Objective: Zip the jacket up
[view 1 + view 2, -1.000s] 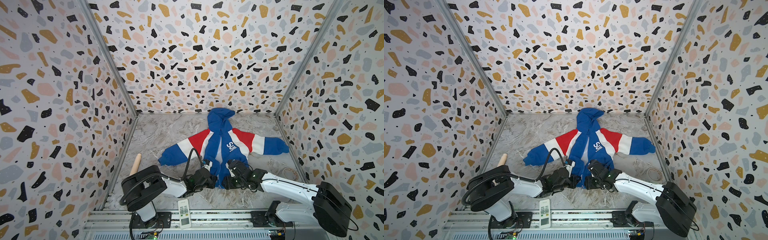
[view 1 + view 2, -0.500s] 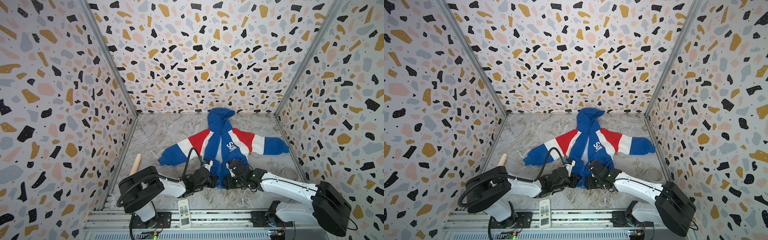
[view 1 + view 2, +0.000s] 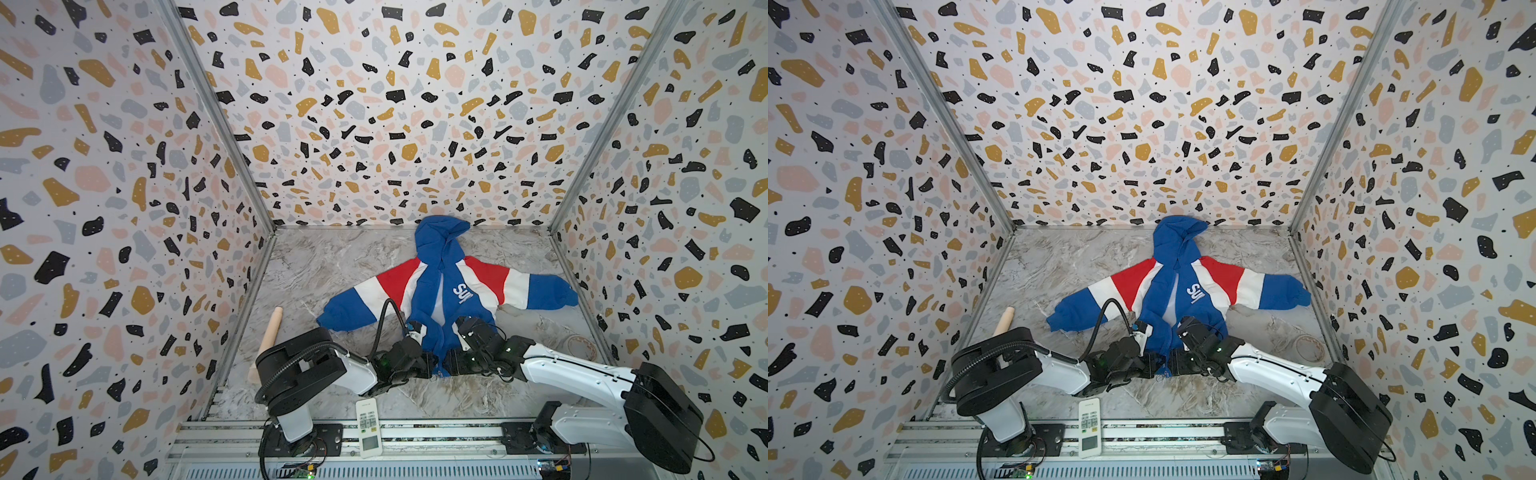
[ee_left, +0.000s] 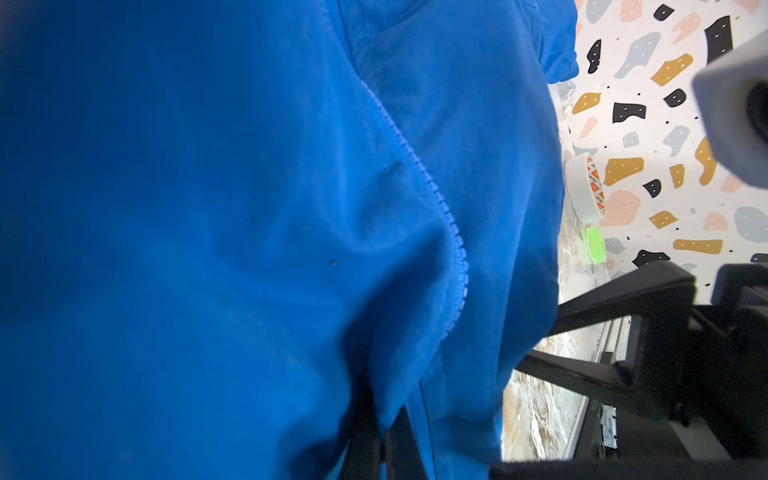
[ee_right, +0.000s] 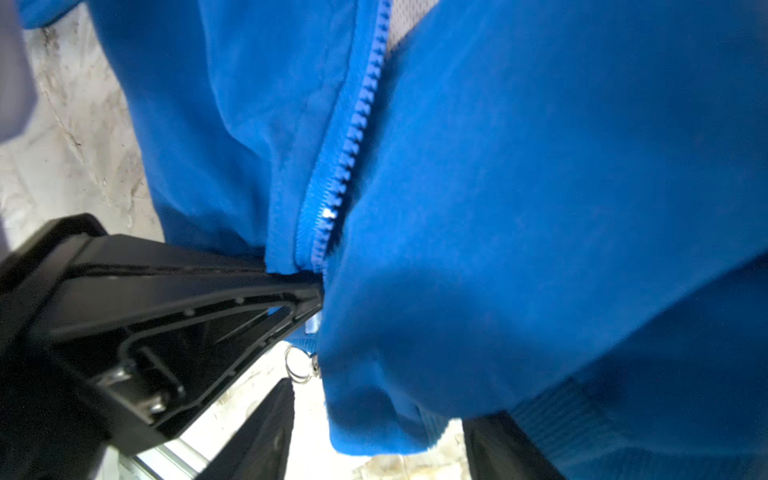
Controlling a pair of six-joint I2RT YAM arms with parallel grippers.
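Note:
The jacket [image 3: 440, 291] [image 3: 1177, 286] lies flat on the marbled table, with a blue hood at the back, red and white striped sleeves spread out, and its front partly open. My left gripper [image 3: 426, 365] [image 4: 384, 440] is shut on the blue hem beside the zip teeth [image 4: 440, 208]. My right gripper [image 3: 451, 361] [image 5: 378, 449] stands open, its fingers [image 5: 262, 436] wide apart with a fold of hem hanging between them. A metal pull ring [image 5: 297, 365] shows at the bottom of the zip teeth [image 5: 345, 158], just beyond the left gripper's black finger [image 5: 166, 311].
A wooden handle [image 3: 268, 336] lies by the left wall. A white remote [image 3: 369, 428] rests on the front rail. A tape roll [image 3: 579, 345] [image 4: 586, 189] sits near the right wall, with a small green item [image 4: 594, 245] beside it. Patterned walls close in three sides.
Both arms stay at the hem almost unmoved. The right gripper's fingers have spread slightly wider.

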